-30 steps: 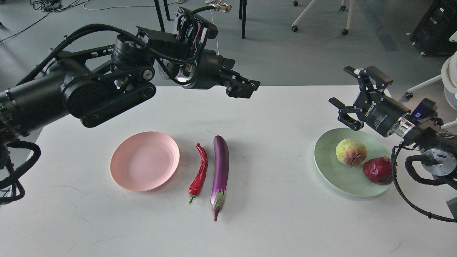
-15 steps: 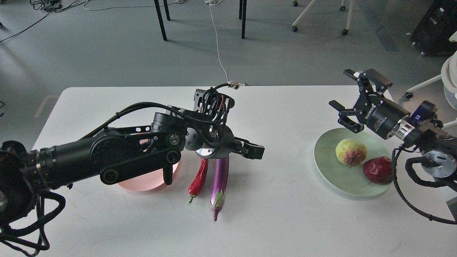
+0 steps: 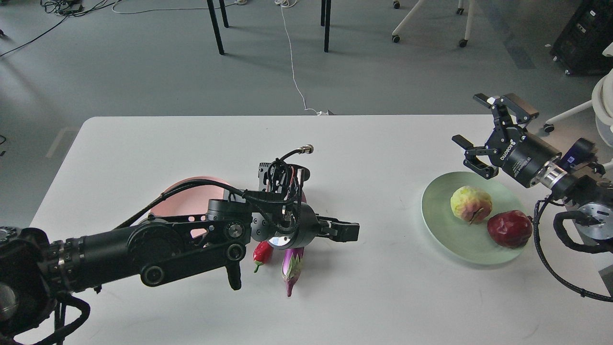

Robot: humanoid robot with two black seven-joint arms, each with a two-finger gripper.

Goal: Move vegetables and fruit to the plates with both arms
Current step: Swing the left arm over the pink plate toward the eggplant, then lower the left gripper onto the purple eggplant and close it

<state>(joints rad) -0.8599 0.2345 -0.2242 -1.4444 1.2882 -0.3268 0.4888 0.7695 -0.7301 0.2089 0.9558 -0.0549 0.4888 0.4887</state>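
The purple eggplant (image 3: 292,264) and the red chili pepper (image 3: 263,252) lie side by side at the table's middle; only their near ends show under my left arm. My left gripper (image 3: 344,231) hovers low just right of the eggplant, side-on, its fingers hard to tell apart. The pale pink plate (image 3: 191,194) is mostly hidden behind the left arm. The pale green plate (image 3: 443,225) at the right holds the yellow-green fruit (image 3: 471,203) and the dark red fruit (image 3: 509,228). My right gripper (image 3: 488,130) is open and empty above the green plate's far edge.
The white table (image 3: 383,297) ends close behind the right gripper. Chair and table legs (image 3: 326,24) and a white cable (image 3: 292,57) are on the floor beyond the far edge. The left forearm (image 3: 143,249) stretches across the table's left front.
My left arm has dropped from high above the table's far edge down over the chili and eggplant, covering most of them and the pink plate. The right gripper has drifted slightly right.
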